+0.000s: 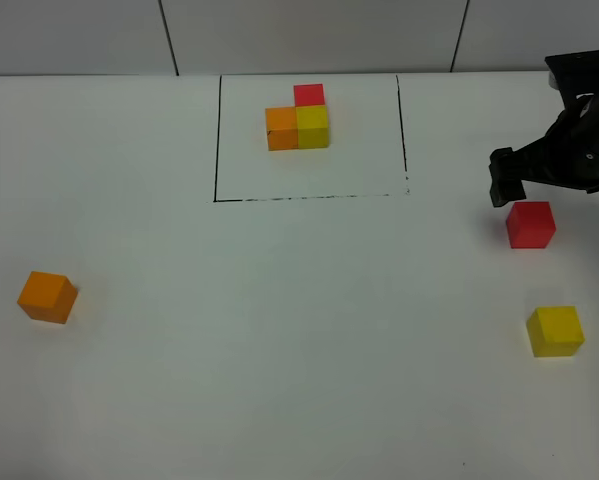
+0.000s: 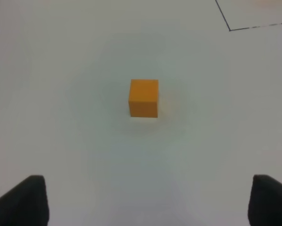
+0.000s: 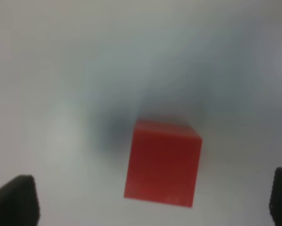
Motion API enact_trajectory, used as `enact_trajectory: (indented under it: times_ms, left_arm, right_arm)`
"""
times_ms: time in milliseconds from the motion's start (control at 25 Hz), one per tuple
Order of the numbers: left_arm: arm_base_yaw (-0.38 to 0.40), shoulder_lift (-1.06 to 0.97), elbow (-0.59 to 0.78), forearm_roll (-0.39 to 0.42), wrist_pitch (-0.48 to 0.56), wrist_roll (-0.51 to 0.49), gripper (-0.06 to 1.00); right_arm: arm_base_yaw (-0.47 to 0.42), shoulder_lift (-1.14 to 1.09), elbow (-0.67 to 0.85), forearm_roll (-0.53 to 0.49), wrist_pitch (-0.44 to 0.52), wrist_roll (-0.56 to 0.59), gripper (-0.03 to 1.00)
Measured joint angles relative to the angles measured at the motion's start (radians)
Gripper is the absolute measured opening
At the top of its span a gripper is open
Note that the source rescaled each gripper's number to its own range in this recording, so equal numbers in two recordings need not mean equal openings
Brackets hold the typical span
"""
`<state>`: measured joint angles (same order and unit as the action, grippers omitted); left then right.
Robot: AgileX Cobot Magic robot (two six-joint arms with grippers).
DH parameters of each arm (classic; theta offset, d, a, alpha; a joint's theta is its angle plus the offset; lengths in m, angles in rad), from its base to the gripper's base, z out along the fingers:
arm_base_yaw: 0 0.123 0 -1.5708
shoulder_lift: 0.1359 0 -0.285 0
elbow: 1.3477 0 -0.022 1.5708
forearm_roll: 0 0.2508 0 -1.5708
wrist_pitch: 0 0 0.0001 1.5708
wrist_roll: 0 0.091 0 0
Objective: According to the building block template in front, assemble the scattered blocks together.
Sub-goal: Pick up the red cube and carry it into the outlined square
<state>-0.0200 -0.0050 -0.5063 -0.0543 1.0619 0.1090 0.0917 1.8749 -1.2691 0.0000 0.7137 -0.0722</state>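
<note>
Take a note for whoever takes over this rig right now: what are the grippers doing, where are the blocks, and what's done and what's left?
Left gripper: open, empty, with the loose orange cube ahead of it and untouched.
Right gripper: open, close to the loose red cube, not gripping it.
Loose yellow cube: on the table's right side, nearer the camera than the red one.
Template: inside the outlined box, orange and yellow side by side, red behind the yellow.
Done: nothing joined; all three loose cubes sit apart.
Left: bring the three cubes together in the template's L shape.
</note>
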Motion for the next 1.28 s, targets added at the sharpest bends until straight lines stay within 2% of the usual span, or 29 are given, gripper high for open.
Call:
enact_trajectory:
  times_ms: [240,560,920,1280]
  left_arm:
    - [0.000,0.000,0.000,0.000,0.000,0.000,0.94]
    - [0.000,0.000,0.000,0.000,0.000,0.000,0.94]
    - [0.000,0.000,0.000,0.000,0.000,0.000,0.94]
    - [0.000,0.000,0.000,0.000,0.000,0.000,0.94]
  right_arm:
    - [-0.011,0.110,-0.080,-0.048,0.062,0.047,1.00]
    - [-0.032,0.157,-0.085,-0.055,0.068,0.051,1.00]
    - [-0.033,0.181,-0.091,0.023,0.046,0.004,1.00]
    - [-0.033,0.226,-0.091,0.027,0.035,-0.008,0.98]
